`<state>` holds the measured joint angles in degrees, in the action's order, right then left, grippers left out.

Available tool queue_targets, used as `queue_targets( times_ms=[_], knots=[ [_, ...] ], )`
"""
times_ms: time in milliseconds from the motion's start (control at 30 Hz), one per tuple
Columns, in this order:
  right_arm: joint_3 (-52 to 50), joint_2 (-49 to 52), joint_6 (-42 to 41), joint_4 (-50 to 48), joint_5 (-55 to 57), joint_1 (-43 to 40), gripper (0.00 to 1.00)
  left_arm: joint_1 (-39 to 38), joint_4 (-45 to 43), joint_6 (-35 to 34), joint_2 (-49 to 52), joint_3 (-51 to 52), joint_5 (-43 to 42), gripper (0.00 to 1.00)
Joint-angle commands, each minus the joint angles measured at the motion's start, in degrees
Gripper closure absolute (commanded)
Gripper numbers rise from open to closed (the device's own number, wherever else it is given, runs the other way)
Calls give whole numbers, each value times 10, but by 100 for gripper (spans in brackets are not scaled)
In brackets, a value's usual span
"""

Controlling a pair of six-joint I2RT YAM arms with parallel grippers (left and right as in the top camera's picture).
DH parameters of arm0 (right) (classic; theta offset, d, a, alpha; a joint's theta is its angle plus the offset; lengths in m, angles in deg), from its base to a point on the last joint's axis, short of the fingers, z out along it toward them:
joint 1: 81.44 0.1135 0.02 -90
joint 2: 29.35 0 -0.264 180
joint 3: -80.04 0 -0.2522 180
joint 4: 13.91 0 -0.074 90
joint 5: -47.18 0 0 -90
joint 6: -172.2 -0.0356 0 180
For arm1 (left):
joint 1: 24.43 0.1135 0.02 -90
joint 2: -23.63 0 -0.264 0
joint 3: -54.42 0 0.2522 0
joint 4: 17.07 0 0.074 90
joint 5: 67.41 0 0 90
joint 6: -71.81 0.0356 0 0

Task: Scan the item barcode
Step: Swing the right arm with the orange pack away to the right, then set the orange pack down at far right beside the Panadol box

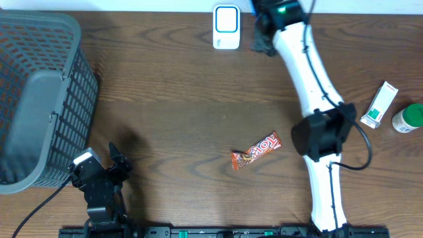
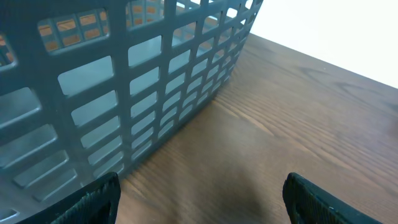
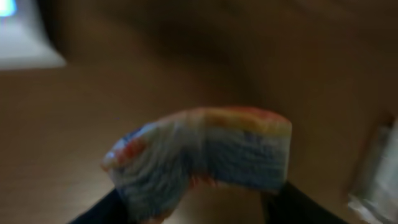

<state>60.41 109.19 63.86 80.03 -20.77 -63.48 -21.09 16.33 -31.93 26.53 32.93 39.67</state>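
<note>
Beside the white barcode scanner (image 1: 226, 26), the right gripper (image 1: 264, 41) clenches its jaws on a soft, bent colourful packet (image 3: 205, 155), whose buckled wrapper could warp or hide the barcode and spoil the scan, while the left gripper (image 2: 199, 196) hangs near the basket (image 2: 155, 93), jaws released and empty.

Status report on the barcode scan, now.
Left gripper open, by basket. Right gripper shut on colourful packet, beside scanner. Candy packet seen between them.

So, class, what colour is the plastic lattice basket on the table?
Grey. The basket shows best in the left wrist view.
</note>
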Motion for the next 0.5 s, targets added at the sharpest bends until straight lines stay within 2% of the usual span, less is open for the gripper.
queue_targets(
  times_ms=[0, 100, 200, 300, 400, 467],
  knots=[
    [-2, -6, 1, 87, 82, -51, 50, 1, 1, -3, -2, 4, 8, 16],
    [-31, -6, -18, 120, 105, -92, 50, 1, 1, -3, -2, 4, 8, 16],
    [-74, -6, -43, 124, 139, -138, 46, 1, 1, -3, -2, 4, 8, 16],
    [-134, -6, -79, 94, 138, -197, 46, 1, 1, -3, -2, 4, 8, 16],
    [-196, -6, -104, 56, 136, -246, 53, 1, 1, -3, -2, 4, 8, 16],
    [-234, -6, -106, 40, 136, -273, 51, 1, 1, -3, -2, 4, 8, 16]
  ],
)
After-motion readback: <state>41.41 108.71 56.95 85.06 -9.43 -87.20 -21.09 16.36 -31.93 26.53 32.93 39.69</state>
